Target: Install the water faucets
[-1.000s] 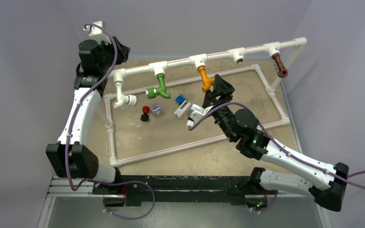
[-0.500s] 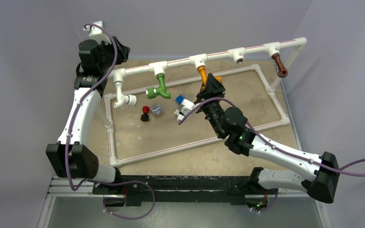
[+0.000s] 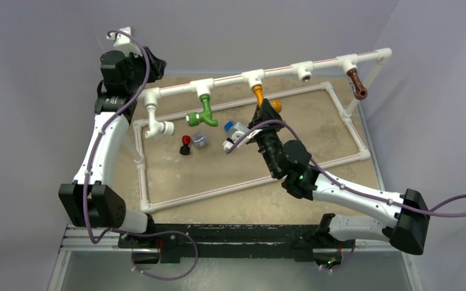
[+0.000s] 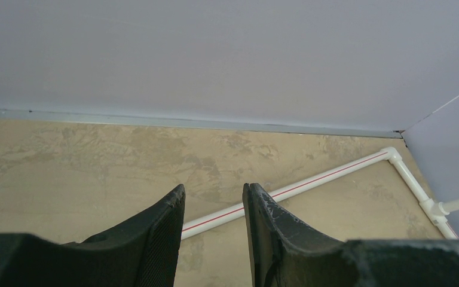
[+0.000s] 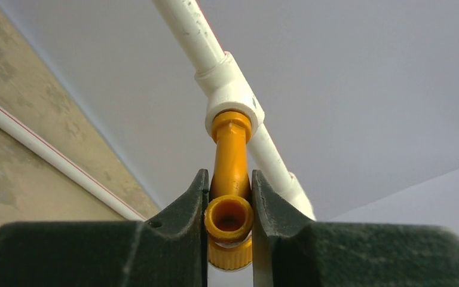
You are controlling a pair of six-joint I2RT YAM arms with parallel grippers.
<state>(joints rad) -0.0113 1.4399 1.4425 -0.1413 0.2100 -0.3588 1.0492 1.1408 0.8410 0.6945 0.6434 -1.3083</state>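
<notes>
Seating the orange faucet in a rail tee.

Found right pincer (image 5: 229,179) pinching orange faucet (image 5: 230,149) on both sides of its spout end, with the upper end already in the tee (image 5: 230,98) on the raised rail (image 3: 170,86). Judged the grip chosen for pressing or turning the fitting home along its own stem. Could not confirm full seating from these views. Noted green faucet (image 3: 205,112) hanging from the next tee to the left and brown faucet (image 3: 357,83) at the far right end, both off the worktop (image 3: 218,176). Recorded a spare tee (image 3: 304,71) between orange and brown with no fitting in it. Found left pincer (image 4: 213,197) spread and holding nothing, raised at the back left corner, presumably to stay clear of the rail work.
</notes>
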